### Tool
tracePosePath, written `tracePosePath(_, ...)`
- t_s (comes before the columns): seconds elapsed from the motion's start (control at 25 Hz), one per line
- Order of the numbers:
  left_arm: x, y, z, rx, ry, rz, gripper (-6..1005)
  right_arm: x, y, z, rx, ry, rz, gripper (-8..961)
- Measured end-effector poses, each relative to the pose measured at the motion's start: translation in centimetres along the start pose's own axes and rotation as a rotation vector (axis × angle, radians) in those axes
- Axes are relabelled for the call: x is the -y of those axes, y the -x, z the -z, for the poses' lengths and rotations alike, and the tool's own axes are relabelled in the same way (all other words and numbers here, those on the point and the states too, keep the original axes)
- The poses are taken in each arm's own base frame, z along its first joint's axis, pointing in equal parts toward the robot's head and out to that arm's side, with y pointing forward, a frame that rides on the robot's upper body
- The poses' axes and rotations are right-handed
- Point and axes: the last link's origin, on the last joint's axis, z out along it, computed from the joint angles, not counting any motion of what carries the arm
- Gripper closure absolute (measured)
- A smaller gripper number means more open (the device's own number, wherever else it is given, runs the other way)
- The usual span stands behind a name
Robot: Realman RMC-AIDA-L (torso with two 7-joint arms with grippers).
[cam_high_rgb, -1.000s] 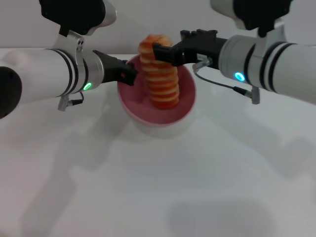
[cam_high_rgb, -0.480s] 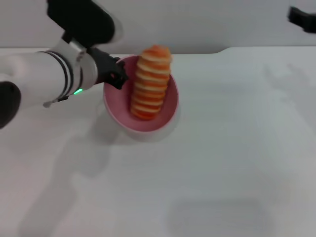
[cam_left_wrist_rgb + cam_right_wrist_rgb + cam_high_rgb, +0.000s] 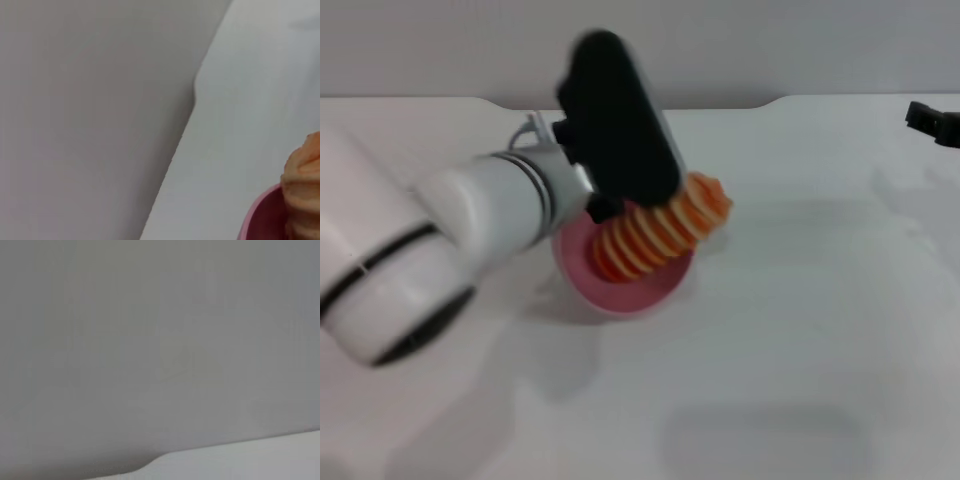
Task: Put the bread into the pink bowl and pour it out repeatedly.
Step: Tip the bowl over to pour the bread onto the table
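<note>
Pink bowl (image 3: 620, 285) tilted rightward by left gripper (image 3: 595, 205), jaws nearly closed, bread (image 3: 660, 235) leaning over the rim, right gripper (image 3: 930, 120) parked far right.

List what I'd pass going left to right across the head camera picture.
The robot's white left arm → the round glossy pink bowl, tilted → the ridged orange-golden toy bread leaning out over the bowl's rim → bare white table → the black tip of the right gripper at the picture's right edge.
</note>
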Motion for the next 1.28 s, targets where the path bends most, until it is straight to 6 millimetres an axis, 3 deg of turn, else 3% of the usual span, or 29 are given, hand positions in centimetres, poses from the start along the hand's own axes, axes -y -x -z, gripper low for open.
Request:
tracePosePath(0.08, 0.0, 0.0, 0.0, 0.000, 0.000, 0.000, 946, -0.1, 0.0, 0.0, -0.001, 0.002, 0.002, 194)
tracePosePath(0.2, -1.1, -2.2, 0.8, -0.039, -0.081, -0.154, 946, -0.1, 0.0, -0.1, -0.001, 0.004, 0.004, 194)
tracePosePath(0.44, -0.3, -3.1, 1.3, -0.045, -0.207, -0.273, 947, -0.5, -0.1, -0.2, -0.007, 0.013, 0.014, 194)
tracePosePath(0.6, 0.2, -3.5, 1.5, -0.040, -0.262, -0.341, 947, -0.5, -0.2, -0.2, -0.011, 0.014, 0.022, 194)
tracePosePath(1.28, -2.4, -4.4, 2.3, -0.021, -0.442, -0.745, 948, -0.9, -0.3, -0.4, -0.021, 0.024, 0.032, 195)
